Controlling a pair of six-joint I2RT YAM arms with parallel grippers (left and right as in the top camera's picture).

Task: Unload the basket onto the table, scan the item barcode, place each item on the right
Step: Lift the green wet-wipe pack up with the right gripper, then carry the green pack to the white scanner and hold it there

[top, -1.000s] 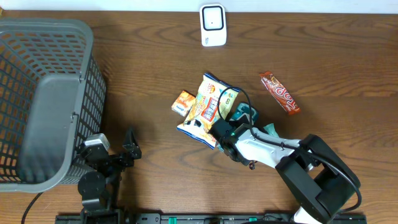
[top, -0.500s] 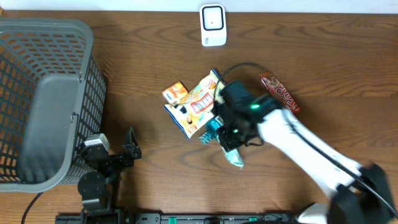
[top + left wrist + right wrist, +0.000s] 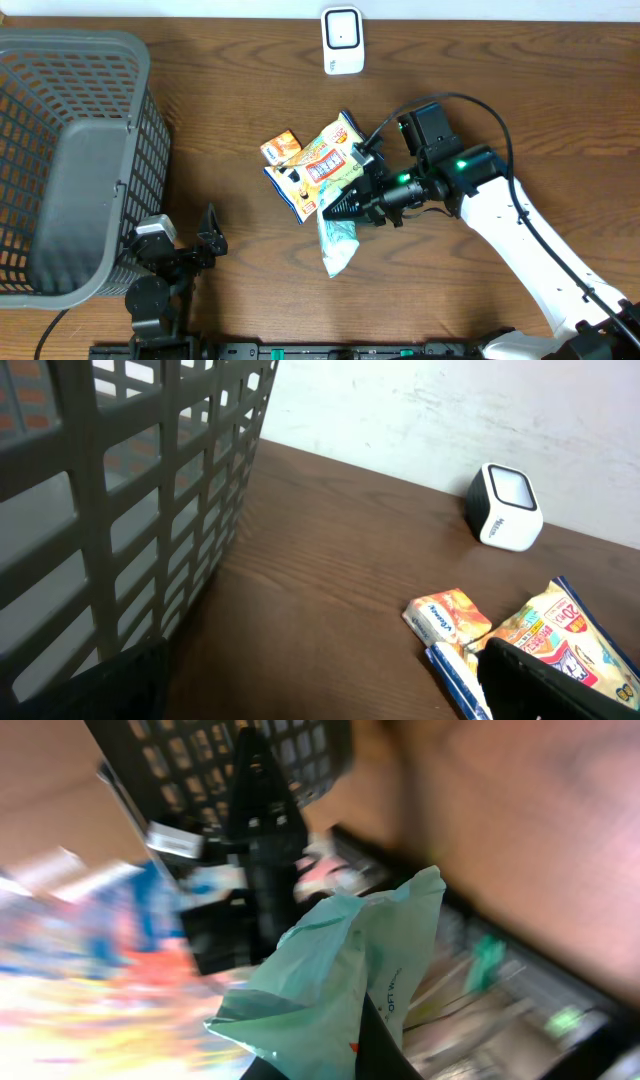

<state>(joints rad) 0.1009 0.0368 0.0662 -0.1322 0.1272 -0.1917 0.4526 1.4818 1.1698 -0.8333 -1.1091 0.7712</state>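
Pinching a crinkly mint-green plastic pouch (image 3: 338, 246) in clamped right fingers (image 3: 341, 208), left fingers (image 3: 210, 232) spread wide

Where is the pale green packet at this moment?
Overhead view, mid-table: the pale green packet is pinched in the right end effector, at the near edge of the yellow snack bag, well right of the grey basket.

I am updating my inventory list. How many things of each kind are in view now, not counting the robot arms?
Snack packets: 3 (small orange pack, yellow chip bag, pale green packet)
Barcode scanner: 1
Grey basket: 1
Total: 5
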